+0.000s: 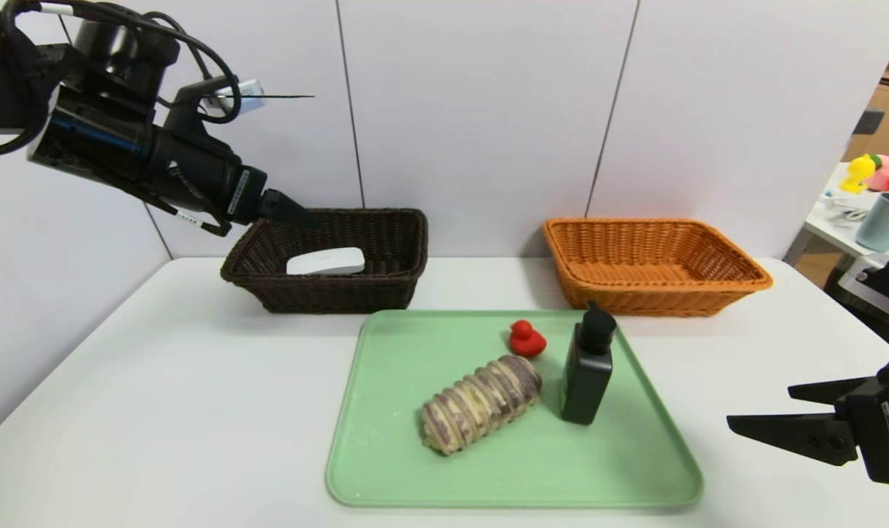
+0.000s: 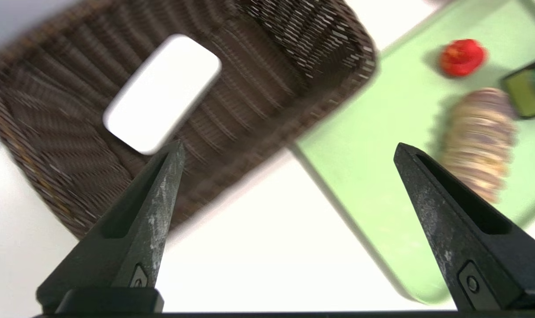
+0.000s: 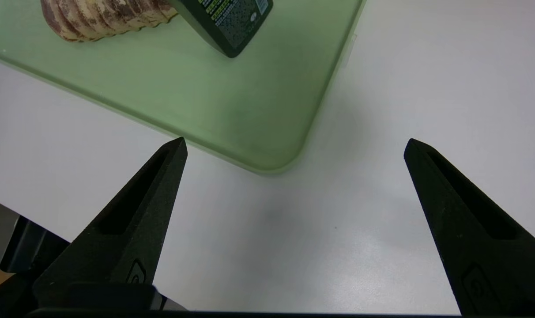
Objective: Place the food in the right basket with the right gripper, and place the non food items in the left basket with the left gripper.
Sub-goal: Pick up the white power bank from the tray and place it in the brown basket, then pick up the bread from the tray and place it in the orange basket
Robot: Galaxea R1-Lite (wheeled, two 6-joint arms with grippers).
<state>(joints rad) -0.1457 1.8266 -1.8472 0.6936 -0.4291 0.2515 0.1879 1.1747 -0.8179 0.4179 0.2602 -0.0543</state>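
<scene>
A white flat box [image 1: 326,262] [image 2: 161,93] lies inside the dark brown left basket [image 1: 393,286] [image 2: 294,53]. My left gripper [image 1: 298,214] [image 2: 289,150] hovers open above that basket's left rim, nothing between its fingers. On the green tray [image 1: 386,455] [image 2: 382,123] [image 3: 232,115] lie a ridged purple-and-tan bread roll [image 1: 481,403] [image 2: 479,137] [image 3: 99,17], a red rubber duck [image 1: 526,339] [image 2: 461,56] and an upright dark bottle [image 1: 587,367] [image 3: 227,22]. The orange right basket [image 1: 653,264] holds nothing I can see. My right gripper [image 1: 760,407] [image 3: 294,145] rests open near the table's right front, beside the tray's corner.
White table [image 1: 158,411] with a wall close behind the baskets. A side table with toys and a cup [image 1: 884,220] stands at the far right. Bare tabletop lies left of the tray.
</scene>
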